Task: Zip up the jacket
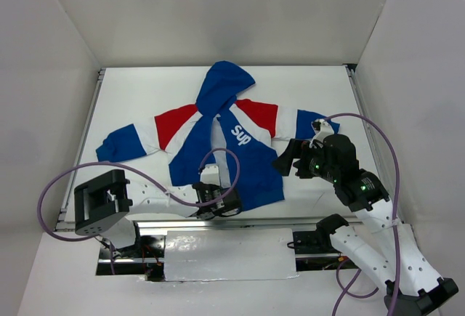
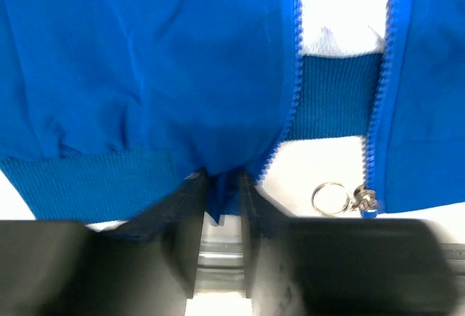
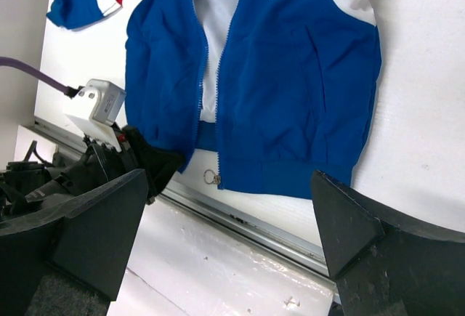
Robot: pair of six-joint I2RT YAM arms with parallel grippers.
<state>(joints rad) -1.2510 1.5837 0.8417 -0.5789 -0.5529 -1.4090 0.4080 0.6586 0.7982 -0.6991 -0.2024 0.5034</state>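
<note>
Jacket (image 1: 251,167), blue with red and white bands, lies unzipped on the table (image 1: 145,98), hood far. Left claw (image 2: 221,192), nearly closed, pinches its near hem; right claw (image 3: 229,221) gapes empty at its right. Only the wrist views show the zipper's ring pull (image 2: 330,198).

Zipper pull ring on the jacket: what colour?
Silver metal; the ring shows best in the left wrist view, beside the blue jacket hem.
</note>
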